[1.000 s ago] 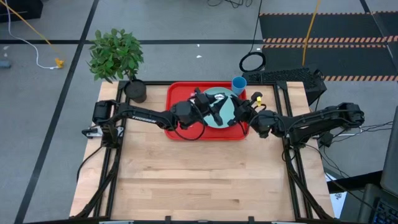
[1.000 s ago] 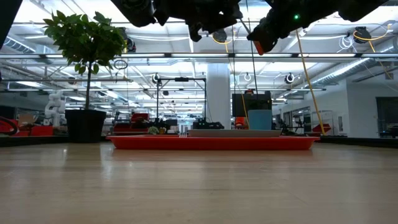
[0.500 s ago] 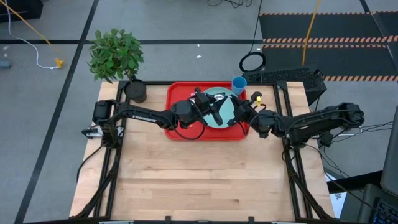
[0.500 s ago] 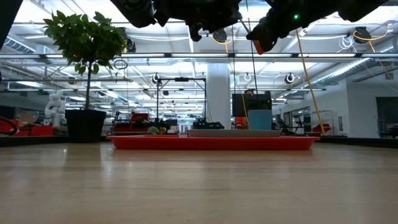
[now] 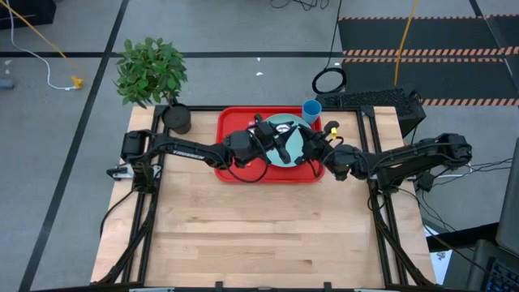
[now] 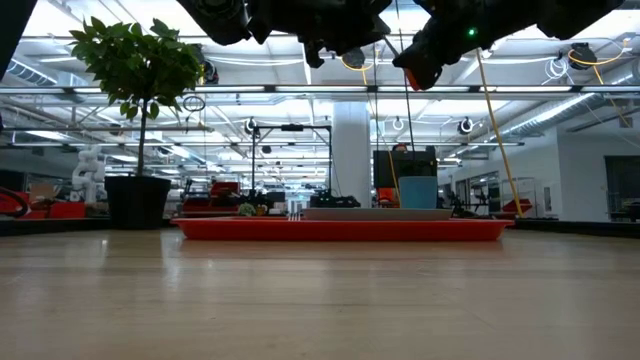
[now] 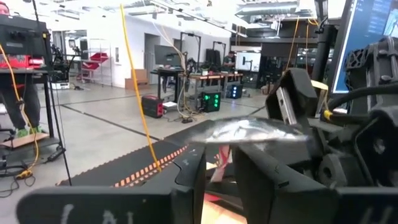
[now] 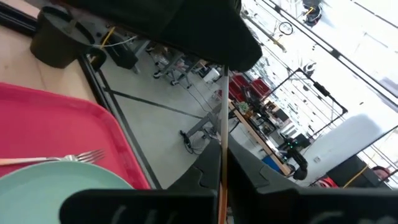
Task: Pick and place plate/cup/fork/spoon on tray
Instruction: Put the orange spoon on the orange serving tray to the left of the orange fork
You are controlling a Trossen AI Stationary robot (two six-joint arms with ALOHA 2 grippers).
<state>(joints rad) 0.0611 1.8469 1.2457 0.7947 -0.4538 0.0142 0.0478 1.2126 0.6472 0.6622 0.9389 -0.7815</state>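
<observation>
The red tray [image 5: 231, 130] lies at the table's far middle with the teal plate [image 5: 297, 132] on it. The fork [image 8: 68, 157] lies on the tray, beside the plate. The blue cup [image 5: 311, 109] stands at the tray's far right corner; on the tray or just beyond it, I cannot tell. My left gripper [image 5: 285, 148] and right gripper [image 5: 318, 146] meet tip to tip high above the plate. The left is part open and the right is shut on the spoon [image 7: 249, 130], which spans between them. My left gripper has the spoon's silver bowl end [image 7: 239, 132] at its fingertips [image 7: 194, 163], coming level from the table's left. The spoon is lifted clear of the tray. My right gripper pinches the spoon's thin shaft [image 8: 222, 155] between its two fingers [image 8: 202, 171], where silver turns to orange handle. It comes level from the table's right, and the shaft runs along the fingers toward the left gripper.
A potted plant [image 5: 176, 118] stands at the table's far left, beside the tray. A keyboard [image 5: 369, 100] lies beyond the far right corner. The bare wooden tabletop [image 5: 259, 227] spreads over the near half.
My right gripper has edged slightly toward the table's left, closer to the left gripper. The spoon stays between them, high above the plate.
</observation>
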